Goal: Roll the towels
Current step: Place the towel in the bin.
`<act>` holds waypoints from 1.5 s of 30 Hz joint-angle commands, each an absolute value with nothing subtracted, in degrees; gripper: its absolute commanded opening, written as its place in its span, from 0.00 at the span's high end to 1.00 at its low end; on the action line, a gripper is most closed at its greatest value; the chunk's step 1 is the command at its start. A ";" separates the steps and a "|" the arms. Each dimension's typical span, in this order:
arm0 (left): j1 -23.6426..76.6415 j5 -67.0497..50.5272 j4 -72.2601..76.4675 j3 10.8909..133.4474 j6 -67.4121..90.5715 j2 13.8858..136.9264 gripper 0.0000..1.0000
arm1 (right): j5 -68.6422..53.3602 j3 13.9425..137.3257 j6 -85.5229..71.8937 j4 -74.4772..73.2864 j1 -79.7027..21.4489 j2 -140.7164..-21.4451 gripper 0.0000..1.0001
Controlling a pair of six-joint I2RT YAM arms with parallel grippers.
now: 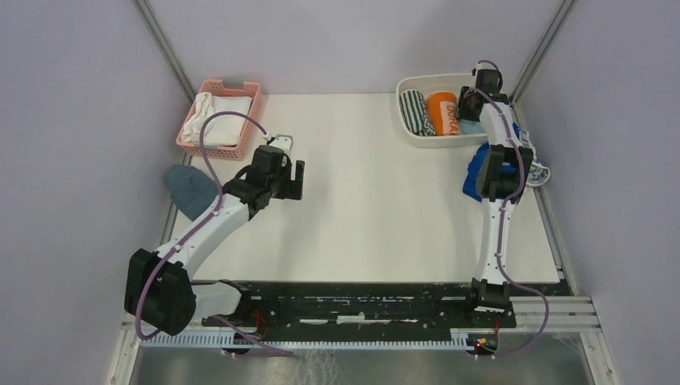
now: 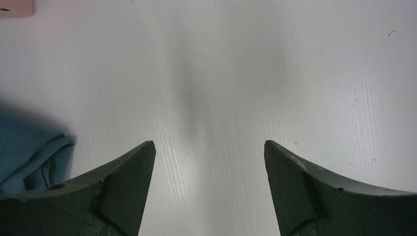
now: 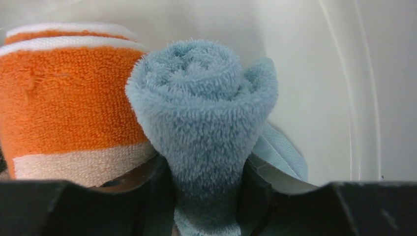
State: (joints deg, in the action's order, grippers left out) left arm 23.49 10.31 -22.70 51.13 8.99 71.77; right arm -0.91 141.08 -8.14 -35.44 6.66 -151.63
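Dark fingers (image 3: 158,201) of the right gripper (image 3: 206,196) pinch the rolled light blue towel (image 3: 201,113) from both sides; the roll narrows where they press it. It stands on end inside the white tub (image 3: 314,98), touching an orange towel (image 3: 64,98) just left of the claw. Well nearer the robot than this claw, beside the arm's elbow, the royal blue towel (image 1: 473,172) lies bunched on the table (image 1: 377,200), and the patterned towel (image 1: 542,172) peeks out on the elbow's other side. The left gripper (image 2: 209,152) hangs over bare tabletop with its jaws spread wide, holding nothing. A teal-grey cloth (image 2: 29,152) lies just left of its left finger.
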 commanded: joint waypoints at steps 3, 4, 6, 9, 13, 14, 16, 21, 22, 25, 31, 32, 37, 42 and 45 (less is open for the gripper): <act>23.23 9.87 -22.21 53.14 10.02 72.27 0.13 | -3.11 131.30 -8.15 -31.44 6.17 -147.98 0.43; 23.22 9.85 -22.22 53.10 10.05 72.18 0.13 | -3.74 129.89 -7.67 -30.20 6.21 -147.43 0.41; 23.30 9.87 -22.19 53.02 10.15 72.01 0.13 | -4.25 128.04 -6.91 -28.47 6.24 -144.77 0.39; 23.25 9.99 -22.19 53.00 10.11 71.90 0.13 | -5.36 126.85 -5.93 -27.08 6.42 -143.17 0.37; 23.22 9.92 -22.19 52.98 10.19 71.66 0.13 | -10.55 125.67 -8.13 -25.73 7.51 -141.91 0.41; 23.27 9.83 -22.23 52.98 10.19 71.59 0.13 | -13.01 125.54 -9.05 -25.33 7.82 -142.01 0.46; 23.26 9.81 -22.23 52.93 10.20 71.49 0.13 | -18.78 126.03 -9.59 -25.53 8.08 -142.58 0.52; 23.25 9.52 -22.24 52.76 10.20 71.13 0.13 | -18.68 126.51 -10.51 -26.49 8.09 -143.88 0.52; 23.27 9.46 -22.24 52.75 10.20 71.04 0.13 | -15.69 126.72 -10.28 -26.87 8.14 -144.08 0.49; 23.24 9.19 -22.28 52.82 10.28 70.89 0.13 | -13.89 126.87 -9.66 -27.37 8.40 -144.19 0.43; 23.26 9.36 -22.32 52.74 10.20 69.68 0.12 | -13.48 125.95 -9.01 -26.99 8.79 -140.98 0.32; 23.27 9.43 -22.32 52.66 10.20 69.43 0.12 | -13.08 125.74 -8.95 -26.83 8.88 -140.19 0.31; 23.22 9.55 -22.32 52.56 10.20 68.11 0.12 | -10.96 124.09 -8.56 -26.10 9.23 -135.12 0.23; 23.27 9.20 -22.37 52.47 10.27 66.33 0.12 | -10.17 122.28 -7.51 -25.86 9.41 -130.01 0.19; 23.25 9.11 -22.46 52.30 10.37 65.02 0.12 | -8.50 120.55 -6.88 -27.40 9.49 -126.60 0.18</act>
State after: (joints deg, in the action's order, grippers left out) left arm 23.49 9.91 -23.79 51.13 9.04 67.94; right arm -10.87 121.73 -8.47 -27.42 9.17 -134.74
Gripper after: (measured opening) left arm 0.879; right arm 0.816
